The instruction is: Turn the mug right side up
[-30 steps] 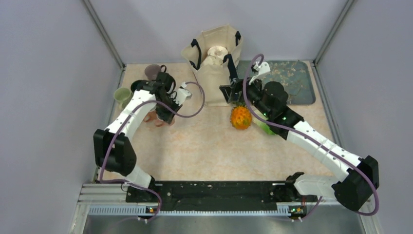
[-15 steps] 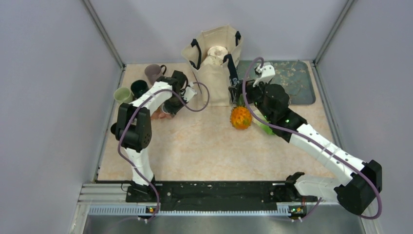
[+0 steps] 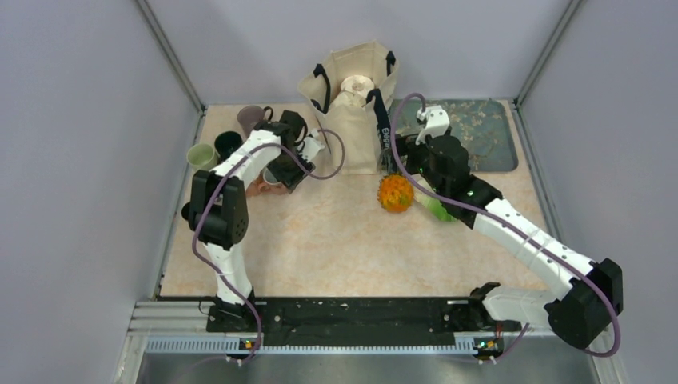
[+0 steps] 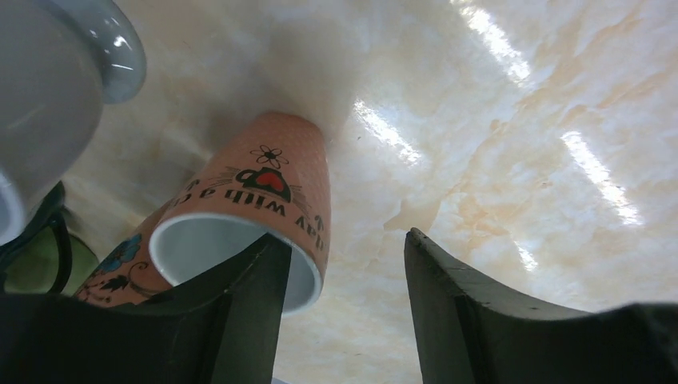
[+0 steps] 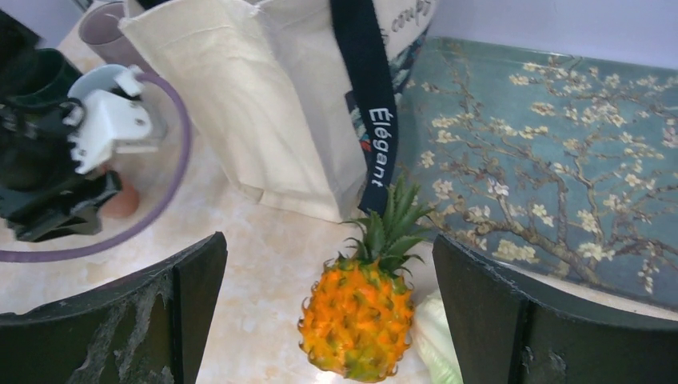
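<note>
The orange mug [image 4: 264,192] with black lettering rests on the marble table, its white mouth turned up toward the left wrist camera. My left gripper [image 4: 344,240] is open above it. One finger [image 4: 240,320] overlaps the mug's mouth; the other stands apart over bare table. From above, the mug [image 3: 260,187] shows partly under the left gripper [image 3: 281,174] at the table's back left. My right gripper [image 5: 329,240] hangs wide open above a pineapple [image 5: 360,320], holding nothing. In the top view the right gripper [image 3: 392,156] is beside the tote bag.
A pale mug [image 4: 48,96] and a green mug [image 4: 32,268] stand close to the orange one. Green [image 3: 200,154], black [image 3: 228,144] and purple [image 3: 251,118] mugs line the back left. A canvas tote bag [image 3: 352,96], a floral mat [image 3: 480,128] and a pale green object [image 3: 436,210] lie at the back and right.
My left gripper was shut on the mug and has now opened off it; the left arm's elbow folded in toward the back right. The right arm shifted slightly away from the bag.
</note>
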